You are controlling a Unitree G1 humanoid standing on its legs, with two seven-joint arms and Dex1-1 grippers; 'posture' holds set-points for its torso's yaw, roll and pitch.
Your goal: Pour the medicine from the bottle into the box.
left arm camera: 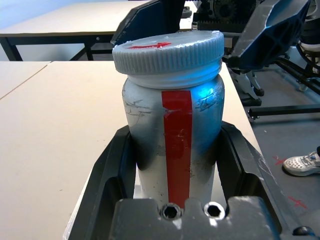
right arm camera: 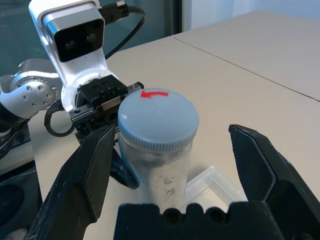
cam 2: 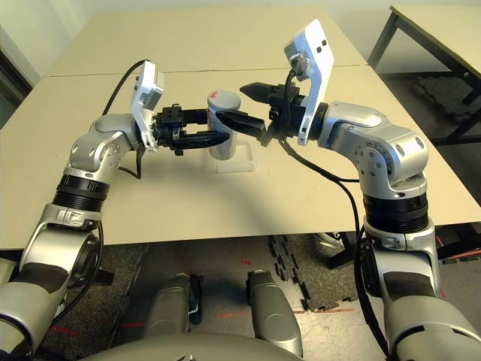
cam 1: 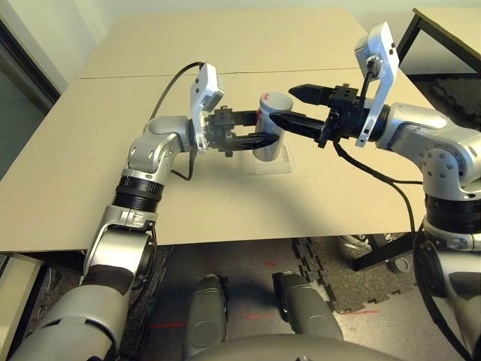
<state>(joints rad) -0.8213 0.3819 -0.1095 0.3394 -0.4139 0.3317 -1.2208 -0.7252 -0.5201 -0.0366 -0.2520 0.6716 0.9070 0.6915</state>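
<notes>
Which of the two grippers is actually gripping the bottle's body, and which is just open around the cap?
The left gripper clamps the bottle around its body. The right gripper is the open one, its fingers standing apart on either side of the cap, touching nothing.

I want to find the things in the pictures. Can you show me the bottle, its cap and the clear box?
bottle (left arm camera: 172, 150), left wrist view, on the red stripe of its body.
cap (right arm camera: 157, 116), right wrist view, on its flat top.
box (right arm camera: 216, 185), right wrist view, on its clear rim.

beige table, black floor mats, white shoe
</notes>
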